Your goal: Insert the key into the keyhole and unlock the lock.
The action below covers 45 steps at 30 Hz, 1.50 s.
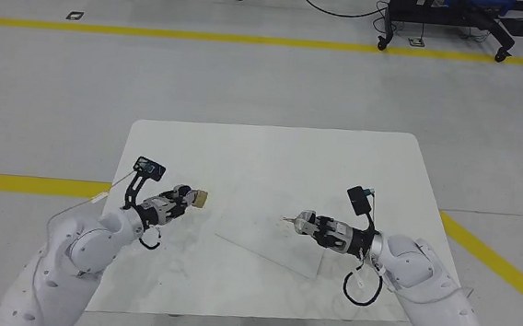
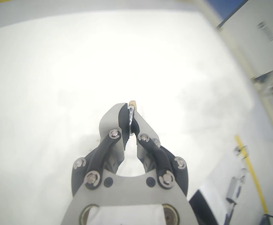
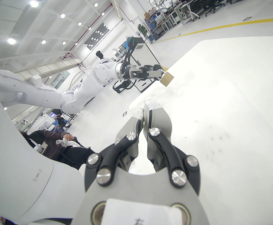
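Note:
My left gripper [image 1: 186, 198] hovers over the left side of the white table [image 1: 271, 155], shut on the silver shackle [image 2: 131, 119] of a small brass padlock [image 1: 201, 197]. The lock's brass body [image 2: 132, 103] pokes out past the fingertips and points toward the table's middle. In the right wrist view the same padlock [image 3: 167, 78] hangs from the left gripper [image 3: 159, 73] farther off. My right gripper [image 1: 299, 222] is over the right-centre, shut on a thin key [image 1: 287, 220] whose tip points at the lock. A gap of bare table separates key and lock. Between the right fingers [image 3: 156, 115] only a pale sliver of the key [image 3: 143, 115] shows.
A faint clear sheet [image 1: 273, 247] lies flat on the table between the two arms, toward the front edge. The far half of the table is bare. Yellow floor lines [image 1: 253, 40] and a wheeled cart [image 1: 448, 21] lie well beyond the table.

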### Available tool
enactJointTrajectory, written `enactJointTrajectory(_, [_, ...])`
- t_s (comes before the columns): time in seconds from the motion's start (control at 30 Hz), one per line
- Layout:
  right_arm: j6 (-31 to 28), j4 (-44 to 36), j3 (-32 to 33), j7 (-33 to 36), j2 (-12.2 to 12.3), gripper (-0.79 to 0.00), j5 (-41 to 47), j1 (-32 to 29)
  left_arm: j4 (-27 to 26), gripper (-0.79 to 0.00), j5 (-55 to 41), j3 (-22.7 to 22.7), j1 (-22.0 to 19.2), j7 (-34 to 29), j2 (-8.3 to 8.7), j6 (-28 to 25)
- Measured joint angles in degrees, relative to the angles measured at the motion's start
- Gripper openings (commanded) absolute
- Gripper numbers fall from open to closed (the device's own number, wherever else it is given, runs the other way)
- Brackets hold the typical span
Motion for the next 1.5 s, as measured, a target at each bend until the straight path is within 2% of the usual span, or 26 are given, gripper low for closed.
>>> enactJointTrajectory(0.1, [0.0, 0.0, 0.0, 0.0, 0.0, -0.785, 0.0, 0.0, 1.04, -0.785, -11.83, -0.38, 2.14, 1.55, -0.25, -7.31])
enactJointTrajectory(0.2, [0.0, 0.0, 0.0, 0.0, 0.0, -0.785, 0.0, 0.0, 3.37, -0.785, -24.37, 2.69, 1.49, -2.02, -0.87, -12.75])
enactJointTrajectory(0.33, [0.0, 0.0, 0.0, 0.0, 0.0, -0.785, 0.0, 0.0, 6.62, -0.785, -33.18, 5.82, -1.45, -7.99, -1.29, -13.02])
enactJointTrajectory(0.57, [0.0, 0.0, 0.0, 0.0, 0.0, -0.785, 0.0, 0.0, 6.53, -0.785, -32.67, 5.74, -1.37, -7.79, -1.28, -12.94])
enactJointTrajectory(0.67, [1.42, -0.12, -0.35, -1.02, -0.23, -0.785, 0.72, -0.13, 6.0, -0.785, -33.33, 6.9, 0.07, -5.69, -1.62, -12.66])
enactJointTrajectory(0.77, [2.8, 0.71, -1.08, -4.82, -1.05, -0.785, 4.96, 0.9, 7.39, -0.785, -35.24, 9.23, 0.54, -3.49, -2.31, -14.51])
enactJointTrajectory(0.9, [4.15, 3.89, -2.74, -9.35, -2.49, -0.785, 8.76, 3.48, 9.47, -0.785, -37.04, 12.19, -1.04, -1.42, -3.35, -18.88])
enactJointTrajectory(1.03, [6.66, 4.91, -6.07, -10.83, -4.07, -0.785, 9.76, 5.27, 8.63, -0.785, -36.21, 13.48, -1.64, 0.85, -3.96, -22.03])
enactJointTrajectory(1.2, [6.01, 7.62, -10.31, -9.6, -6.23, -0.785, 14.44, 8.05, 8.24, -0.785, -34.85, 14.2, -1.97, 2.14, -4.37, -22.85])
enactJointTrajectory(1.5, [4.36, 12.09, -13.33, -4.92, -8.45, -0.785, 20.9, 11.01, 10.59, -0.785, -35.71, 15.14, -3.89, 2.5, -5.06, -22.99])
